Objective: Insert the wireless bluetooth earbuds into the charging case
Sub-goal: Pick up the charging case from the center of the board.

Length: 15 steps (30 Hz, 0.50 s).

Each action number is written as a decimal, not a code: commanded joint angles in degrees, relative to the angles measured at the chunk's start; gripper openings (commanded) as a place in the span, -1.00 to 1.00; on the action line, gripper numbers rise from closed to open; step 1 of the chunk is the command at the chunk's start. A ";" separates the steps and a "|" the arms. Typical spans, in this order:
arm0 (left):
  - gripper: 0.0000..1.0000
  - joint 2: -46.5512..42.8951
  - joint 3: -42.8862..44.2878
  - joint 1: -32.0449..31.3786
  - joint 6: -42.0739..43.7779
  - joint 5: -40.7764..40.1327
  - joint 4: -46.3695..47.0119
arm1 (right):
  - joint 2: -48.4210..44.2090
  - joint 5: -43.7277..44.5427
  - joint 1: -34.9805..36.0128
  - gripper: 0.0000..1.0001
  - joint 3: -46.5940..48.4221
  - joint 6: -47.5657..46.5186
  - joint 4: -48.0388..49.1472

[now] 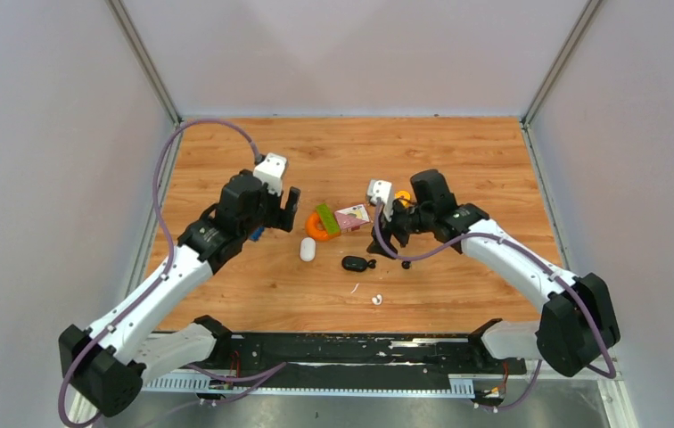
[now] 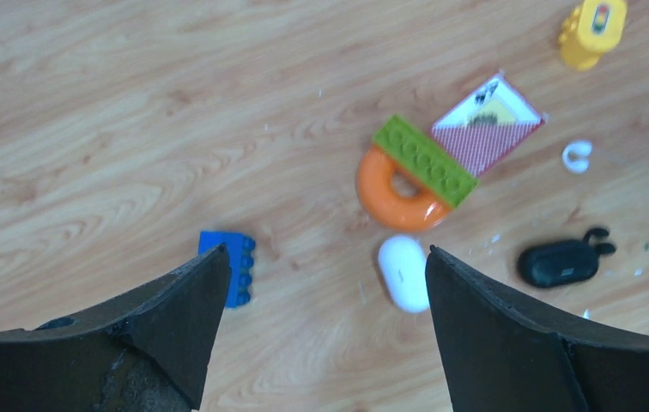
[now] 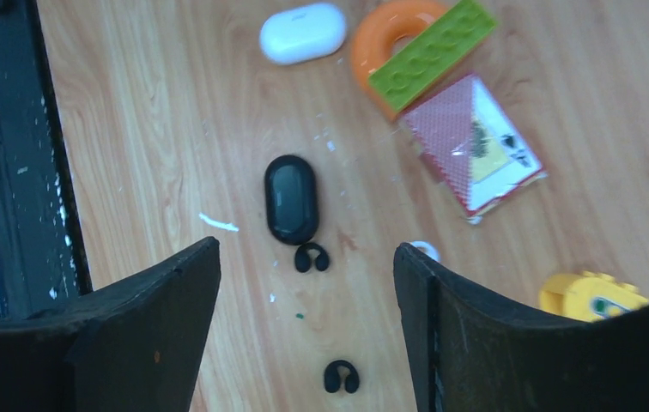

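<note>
Right gripper [image 3: 306,247] spread above black earbud [image 3: 312,257], black case [image 3: 291,199] closed, white case [image 3: 302,33] closed

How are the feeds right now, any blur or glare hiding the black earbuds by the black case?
Right wrist: clearest, both black earbuds crisp near the black case; its own jaws loom dark and unfocused at the bottom. Left wrist: slightly soft, mild sheen on the white case. Top external: even light, no glare, but the buds are mere specks.
</note>
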 commanded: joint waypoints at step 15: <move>0.75 -1.78 -7.71 -0.26 -0.33 2.44 4.59 | 15.72 17.73 14.99 0.06 1.59 -10.00 -0.74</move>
